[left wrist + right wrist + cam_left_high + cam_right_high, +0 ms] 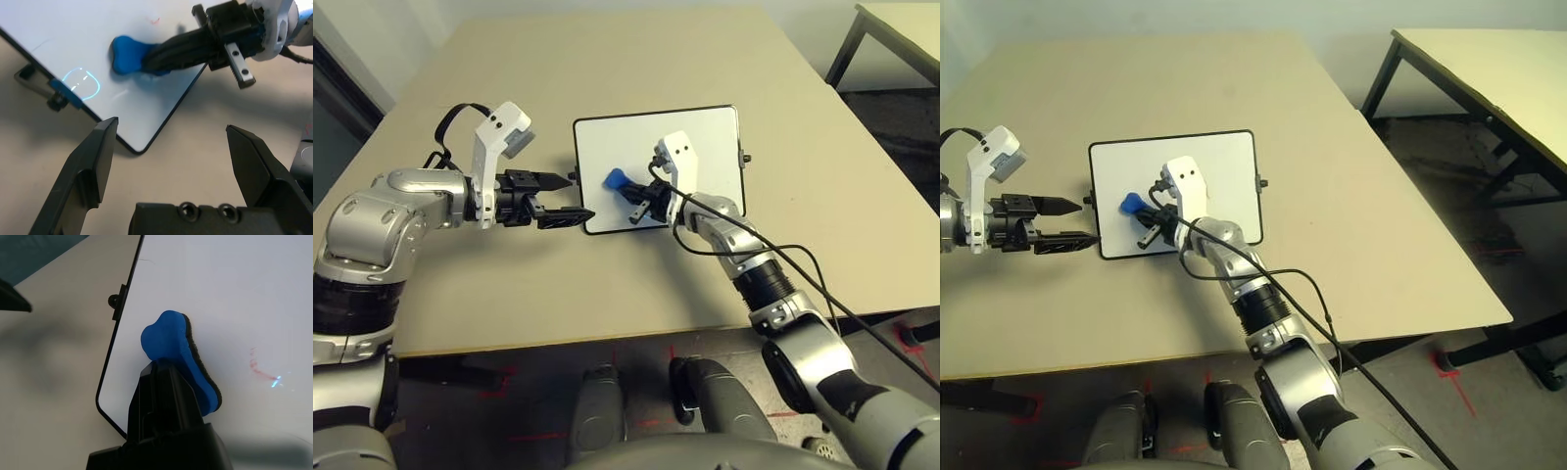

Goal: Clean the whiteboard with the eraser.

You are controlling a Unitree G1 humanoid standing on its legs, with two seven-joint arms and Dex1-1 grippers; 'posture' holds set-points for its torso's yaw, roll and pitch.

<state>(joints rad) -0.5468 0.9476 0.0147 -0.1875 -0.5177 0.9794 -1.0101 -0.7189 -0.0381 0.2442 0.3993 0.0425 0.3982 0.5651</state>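
**A:** Where is the whiteboard [700,147]?

**B:** It lies flat on the beige table [607,69], roughly in the middle, between the two arms. It has a thin black frame with rounded corners and a small black knob [745,158] on its right edge.

**A:** And the eraser [616,179]?

**B:** On the left part of the board. The right gripper [171,377] has its jaws clenched on it, and in the right wrist view the bright blue body sits on top with a dark pad [205,374] underneath, pressed against the white surface.

**A:** Is the board clean?

**B:** Not entirely. A faint red mark [258,369] shows on the white near the eraser, and the left wrist view catches a small red trace [154,20] further up the board. A pale blue ring [80,83] glows by the frame.

**A:** What about the left gripper [558,201]?

**B:** It hovers over the bare table just beside the board's left edge, pointing towards it. Its jaws are released, spread wide with nothing between them, close to the board's near left corner [139,149] but apart from it.

**A:** Anything else around?

**B:** A second table with black legs [1489,69] stands off to the right.
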